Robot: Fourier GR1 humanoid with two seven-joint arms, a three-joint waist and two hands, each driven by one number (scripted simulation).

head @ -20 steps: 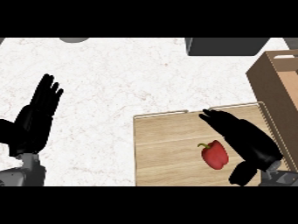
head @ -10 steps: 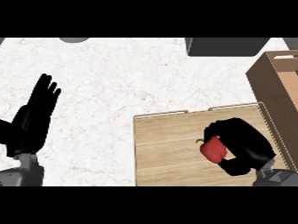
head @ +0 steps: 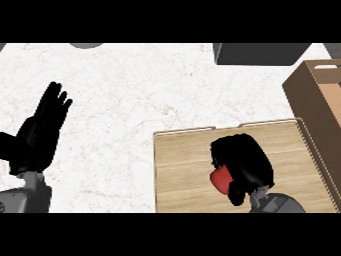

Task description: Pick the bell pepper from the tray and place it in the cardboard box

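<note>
On the wooden tray (head: 188,165), the right hand (head: 241,159) curls round the bell pepper (head: 219,180).

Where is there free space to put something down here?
The wide counter between the left robot hand, the tray and the dark block is bare. Crowded: the tray's right side, where the right robot hand curls round the bell pepper.

We are resting our left hand (head: 36,137) open at the left, fingers (head: 55,104) up; our right hand (head: 244,159) is gripping the pepper (head: 219,180).
</note>
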